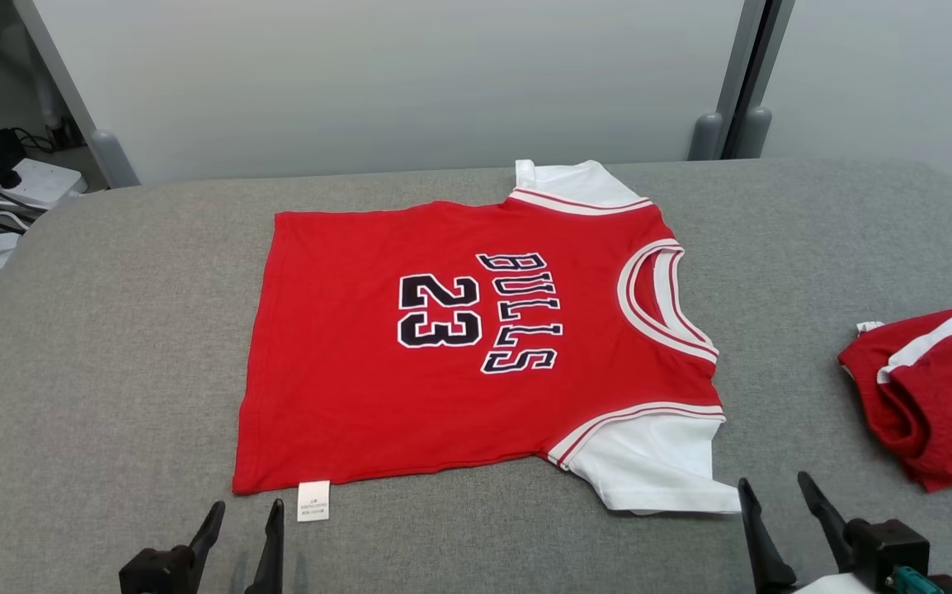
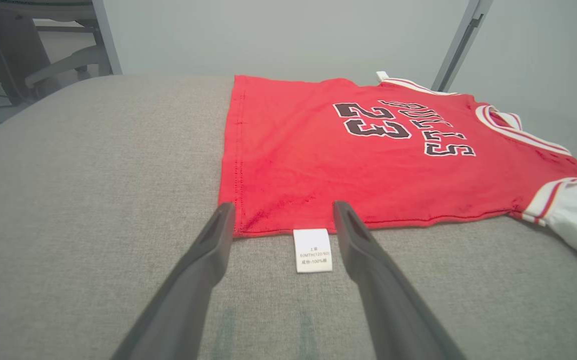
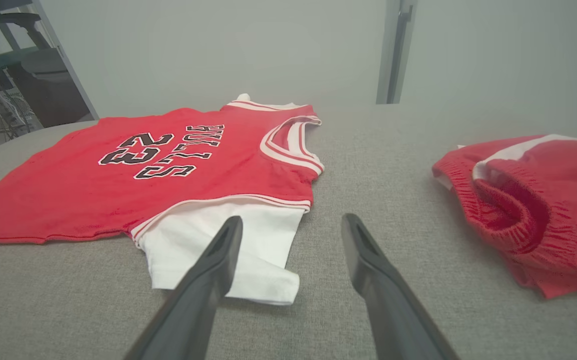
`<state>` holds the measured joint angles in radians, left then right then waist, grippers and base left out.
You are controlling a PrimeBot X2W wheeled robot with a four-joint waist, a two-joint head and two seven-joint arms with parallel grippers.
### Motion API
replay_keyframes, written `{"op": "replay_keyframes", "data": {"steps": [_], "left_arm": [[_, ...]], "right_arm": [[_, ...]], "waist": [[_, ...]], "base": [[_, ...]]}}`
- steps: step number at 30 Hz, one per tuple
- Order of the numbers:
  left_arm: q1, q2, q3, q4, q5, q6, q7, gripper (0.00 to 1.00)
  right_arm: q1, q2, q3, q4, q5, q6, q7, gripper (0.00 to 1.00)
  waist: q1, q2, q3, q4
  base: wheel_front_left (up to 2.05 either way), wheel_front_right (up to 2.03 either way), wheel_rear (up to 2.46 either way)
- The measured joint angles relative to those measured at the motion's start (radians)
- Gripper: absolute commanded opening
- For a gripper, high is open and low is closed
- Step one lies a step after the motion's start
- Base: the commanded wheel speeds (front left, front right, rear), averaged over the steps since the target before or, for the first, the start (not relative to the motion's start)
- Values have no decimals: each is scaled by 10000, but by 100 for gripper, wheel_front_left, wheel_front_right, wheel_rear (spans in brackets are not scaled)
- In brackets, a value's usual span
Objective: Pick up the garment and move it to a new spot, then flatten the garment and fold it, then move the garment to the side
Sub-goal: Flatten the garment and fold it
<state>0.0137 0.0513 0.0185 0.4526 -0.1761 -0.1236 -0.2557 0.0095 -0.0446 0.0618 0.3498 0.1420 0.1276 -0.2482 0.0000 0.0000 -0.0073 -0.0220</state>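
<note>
On the grey table, the garment lies flat, left gripper and right gripper both spread and empty beside its near edge; pinching only the care label or white sleeve risks dragging it askew.

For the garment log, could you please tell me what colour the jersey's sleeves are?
White; the near sleeve shows it best in the right wrist view.

The red jersey with white sleeves, printed "BULLS 23", lies flat and unfolded on the grey surface.
</note>
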Motion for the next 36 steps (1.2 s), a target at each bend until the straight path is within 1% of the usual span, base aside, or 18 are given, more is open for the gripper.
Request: {"op": "replay_keyframes", "data": {"steps": [6, 11, 16, 20, 21, 22, 23, 26, 28, 29, 32, 33, 34, 35, 36], "left_arm": [[-1, 2, -253, 652, -107, 0, 0, 100], [-67, 23, -539, 782, -180, 0, 0, 100], [-357, 123, -851, 805, -326, 0, 0, 100], [-424, 251, -949, 786, -466, 0, 0, 100], [-425, 297, -949, 782, -483, 0, 0, 100], [-425, 301, -953, 782, -504, 0, 0, 100], [-425, 303, -959, 782, -525, 0, 0, 100], [-426, 330, -993, 784, -533, 0, 0, 100], [-428, 349, -1024, 782, -533, 0, 0, 100], [-428, 353, -1045, 780, -533, 0, 0, 100], [-433, 353, -1091, 765, -535, 0, 0, 100], [-434, 359, -1116, 763, -537, 0, 0, 100], [-437, 359, -1145, 754, -543, 0, 0, 100], [-448, 364, -1175, 734, -546, 0, 0, 100], [-473, 366, -1197, 732, -546, 0, 0, 100]], "right_arm": [[-186, 6, 219, 857, 100, 0, 0, 100], [-602, 8, 382, 1313, 178, 2, -2, 100], [-933, 8, 525, 1896, 679, 2, 0, 100], [-1042, 8, 635, 2130, 1133, 2, 0, 100], [-1046, 10, 717, 2192, 1273, 2, 0, 98], [-1048, 10, 750, 2199, 1388, 2, 0, 93], [-1050, 10, 775, 2217, 1444, 2, 0, 84], [-1079, 8, 821, 2255, 1653, 2, -2, 75], [-1081, 8, 851, 2251, 1720, 2, 0, 58], [-1081, 8, 869, 2249, 1753, 2, 0, 51], [-1081, 8, 884, 2224, 1841, 2, 0, 41], [-1081, 8, 886, 2220, 1854, 2, 0, 32], [-1081, 8, 888, 2215, 1879, 2, -2, 20], [-1081, 8, 888, 2207, 1925, 2, -2, 4], [-1081, 8, 897, 2207, 1935, 2, 0, 0]], "waist": [[0, 0, 215, 26], [0, 0, 534, 74], [0, 0, 856, 179], [0, 0, 1023, 261], [0, 0, 1074, 274], [0, 0, 1093, 276], [0, 0, 1106, 274], [0, 0, 1128, 259], [0, 0, 1143, 250], [0, 0, 1152, 246], [0, 0, 1175, 231], [0, 0, 1180, 226], [0, 0, 1190, 221], [0, 0, 1205, 216], [0, 0, 1216, 212]], "base": [[0, 0, 0], [0, 0, 0], [0, 0, 0], [0, 0, 0], [0, 0, 0], [0, 0, 0], [0, 0, 0], [0, 0, 0], [0, 0, 0], [0, 0, 0], [0, 0, 0], [0, 0, 0], [0, 0, 0], [0, 0, 0], [0, 0, 0]]}}
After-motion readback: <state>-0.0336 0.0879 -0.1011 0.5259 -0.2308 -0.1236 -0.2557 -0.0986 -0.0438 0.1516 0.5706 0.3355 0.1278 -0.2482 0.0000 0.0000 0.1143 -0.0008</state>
